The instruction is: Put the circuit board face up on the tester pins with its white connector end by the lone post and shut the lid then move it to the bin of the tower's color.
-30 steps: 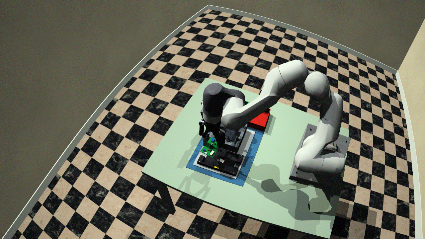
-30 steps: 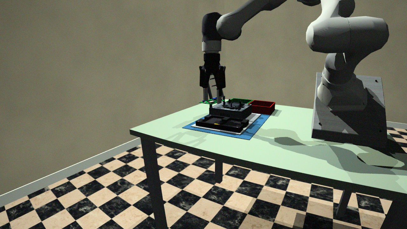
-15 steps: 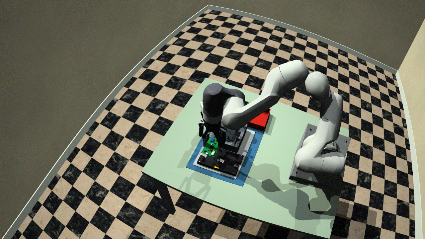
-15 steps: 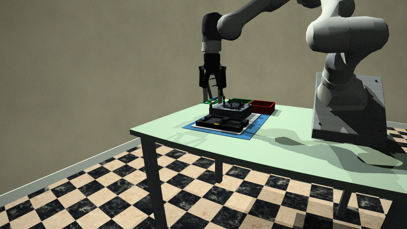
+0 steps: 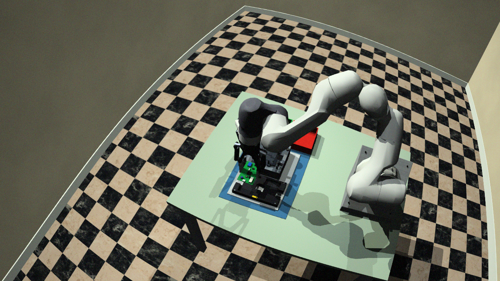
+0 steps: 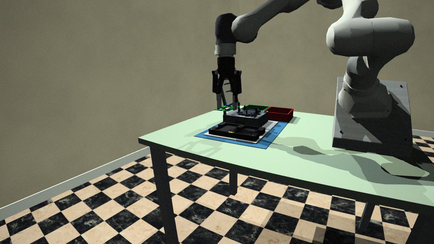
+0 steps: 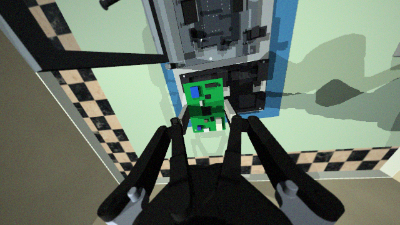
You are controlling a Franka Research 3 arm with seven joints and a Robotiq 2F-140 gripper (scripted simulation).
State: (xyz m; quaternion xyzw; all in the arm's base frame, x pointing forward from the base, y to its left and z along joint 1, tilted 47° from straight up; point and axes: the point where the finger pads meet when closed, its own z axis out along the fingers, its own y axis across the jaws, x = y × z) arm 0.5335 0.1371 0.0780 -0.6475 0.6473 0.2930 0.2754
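From the top view, my gripper (image 5: 249, 161) hangs over the left edge of the blue mat (image 5: 293, 206) and is clamped on the green circuit board (image 5: 249, 173), which is in the air beside the black tray (image 5: 259, 192) and the tester (image 5: 279, 161). From the exterior view, the board (image 6: 225, 107) is level, held above the table (image 6: 303, 163), near the green bin (image 6: 256, 107) and the red bin (image 6: 280, 113). From the wrist view, my fingers press the long sides of the board (image 7: 206, 104), with the white connector end toward me
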